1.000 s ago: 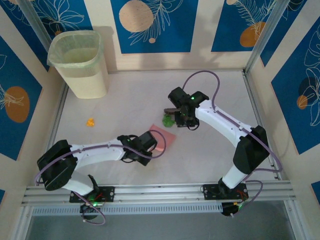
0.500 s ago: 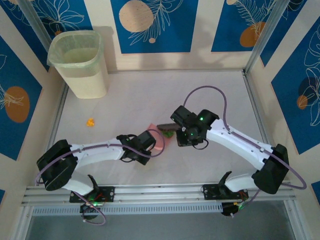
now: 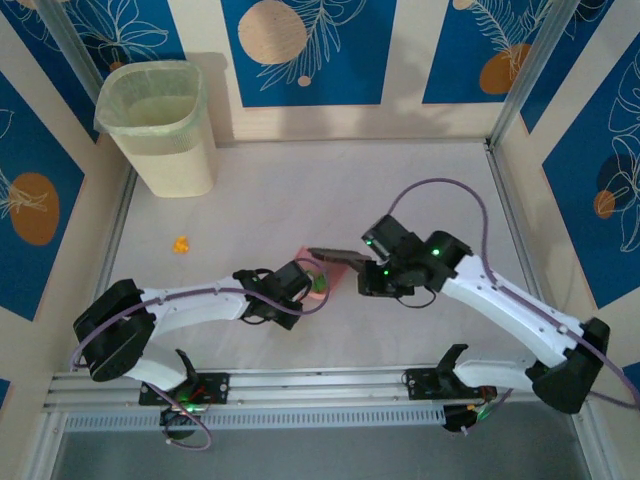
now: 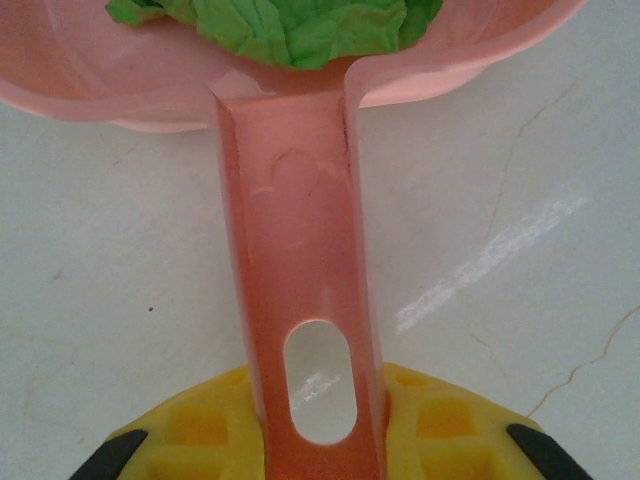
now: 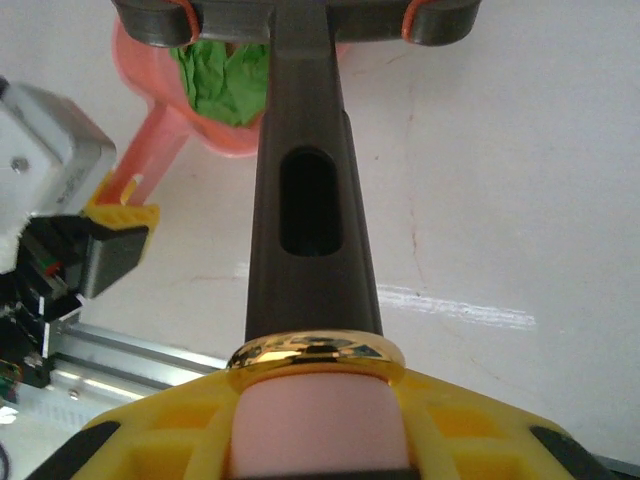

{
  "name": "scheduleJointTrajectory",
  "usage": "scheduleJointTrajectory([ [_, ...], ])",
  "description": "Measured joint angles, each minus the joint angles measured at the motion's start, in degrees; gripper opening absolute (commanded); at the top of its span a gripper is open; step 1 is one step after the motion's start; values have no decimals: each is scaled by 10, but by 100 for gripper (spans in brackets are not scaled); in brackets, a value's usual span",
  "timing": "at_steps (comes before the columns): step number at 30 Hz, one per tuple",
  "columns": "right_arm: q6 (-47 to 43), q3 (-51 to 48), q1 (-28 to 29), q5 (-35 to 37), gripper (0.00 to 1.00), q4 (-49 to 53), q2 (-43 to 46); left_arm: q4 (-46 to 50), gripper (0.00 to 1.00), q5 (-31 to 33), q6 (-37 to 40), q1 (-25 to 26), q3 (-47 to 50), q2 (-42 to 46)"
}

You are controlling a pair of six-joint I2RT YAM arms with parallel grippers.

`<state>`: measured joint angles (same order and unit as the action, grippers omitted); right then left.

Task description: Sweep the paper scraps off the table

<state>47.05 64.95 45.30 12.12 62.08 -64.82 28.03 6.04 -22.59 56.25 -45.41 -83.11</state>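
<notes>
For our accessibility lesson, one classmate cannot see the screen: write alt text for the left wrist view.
A pink dustpan holding a crumpled green paper scrap sits over the pale table. Its long handle runs down between the yellow pads of the left claw, which grips it.

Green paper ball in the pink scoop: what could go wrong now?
1. The green paper wad lies loose in the dustpan. If the left gripper tips the handle, it may roll back out.
2. The brush in the right gripper sits right at the pan; pulling it away could drag the wad along.
3. The orange scrap lies far off to the left on the table and might get missed.
</notes>
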Motion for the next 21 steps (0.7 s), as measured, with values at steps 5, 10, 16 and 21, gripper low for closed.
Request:
scheduleJointTrajectory([
  [5,0,-18,-67,1,0,-4,44,0,0,0,0,0,0,0],
  [10,-35,-21,-76,22,0,4,23,-1,0,0,0,0,1,0],
  [16,-88,-38,-63,39,0,11,0,-2,0,3,0,0,1,0],
  [21,-108,-61,-33,15,0,10,23,-2,0,7,0,0,4,2],
])
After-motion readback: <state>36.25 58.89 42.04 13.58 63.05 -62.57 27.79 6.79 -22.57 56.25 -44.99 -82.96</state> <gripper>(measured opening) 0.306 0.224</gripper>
